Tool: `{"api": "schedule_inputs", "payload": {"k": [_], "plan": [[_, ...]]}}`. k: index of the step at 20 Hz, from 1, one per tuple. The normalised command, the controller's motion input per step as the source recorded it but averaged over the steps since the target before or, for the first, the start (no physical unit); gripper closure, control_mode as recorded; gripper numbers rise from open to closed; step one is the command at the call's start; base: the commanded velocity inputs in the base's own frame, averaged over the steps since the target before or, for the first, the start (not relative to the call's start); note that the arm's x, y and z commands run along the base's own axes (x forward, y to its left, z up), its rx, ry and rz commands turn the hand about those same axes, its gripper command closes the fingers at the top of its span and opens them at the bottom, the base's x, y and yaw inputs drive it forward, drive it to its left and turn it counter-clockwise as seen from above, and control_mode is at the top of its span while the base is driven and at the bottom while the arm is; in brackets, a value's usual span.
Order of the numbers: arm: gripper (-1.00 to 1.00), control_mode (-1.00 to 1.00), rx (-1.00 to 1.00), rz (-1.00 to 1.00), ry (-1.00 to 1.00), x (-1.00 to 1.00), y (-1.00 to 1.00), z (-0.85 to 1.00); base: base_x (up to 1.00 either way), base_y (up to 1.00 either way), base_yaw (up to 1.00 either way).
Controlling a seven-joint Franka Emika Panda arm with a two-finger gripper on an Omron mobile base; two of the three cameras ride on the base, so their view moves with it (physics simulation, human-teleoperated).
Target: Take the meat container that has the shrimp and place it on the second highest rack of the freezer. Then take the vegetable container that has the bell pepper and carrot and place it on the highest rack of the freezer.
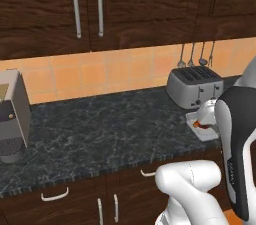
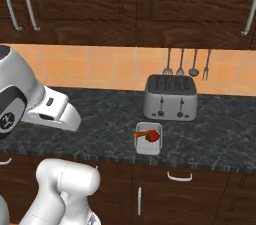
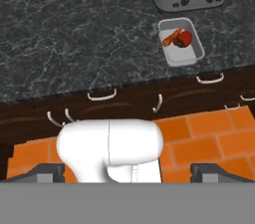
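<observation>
The vegetable container (image 2: 148, 149) is a small white tray on the dark counter, just in front of the toaster. A red bell pepper (image 2: 153, 135) and an orange carrot (image 2: 141, 133) lie in it. In the hand view the same container (image 3: 182, 57) sits at the upper right, holding the bell pepper (image 3: 185, 39) and carrot (image 3: 172, 37). My arm partly covers the container (image 1: 193, 118) in the left base view. My gripper (image 3: 128, 170) is open, held high and well back from the counter, with nothing between its fingertips (image 3: 47, 170). The meat container, the shrimp and the freezer are out of view.
A silver toaster (image 2: 170, 98) stands against the orange backsplash, with utensils (image 2: 186, 63) hanging above it. A grey coffee machine (image 1: 10, 116) stands at the counter's left end. Dark wall cabinets (image 1: 87, 4) hang overhead. Drawers and doors with white handles (image 3: 102, 96) run below, over an orange tiled floor (image 3: 214, 133).
</observation>
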Motion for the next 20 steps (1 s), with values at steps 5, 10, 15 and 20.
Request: {"api": "schedule_inputs", "payload": {"k": [5, 10, 15, 20], "plan": [[-1.0, 1.0, 0.0, 0.0, 0.0, 0.0, 0.0, 0.0, 0.36, 0.21, 0.1], [-1.0, 1.0, 0.0, 0.0, 0.0, 0.0, 0.0, 0.0, 0.44, 0.24, 0.08], [-1.0, -1.0, 0.04, -0.18, 0.01, -0.04, -0.39, -0.13, 0.05, 0.02, 0.0], [-1.0, -1.0, 0.13, -0.56, 0.03, 0.02, -0.69, -0.12, 0.0, 0.0, 0.0]]}}
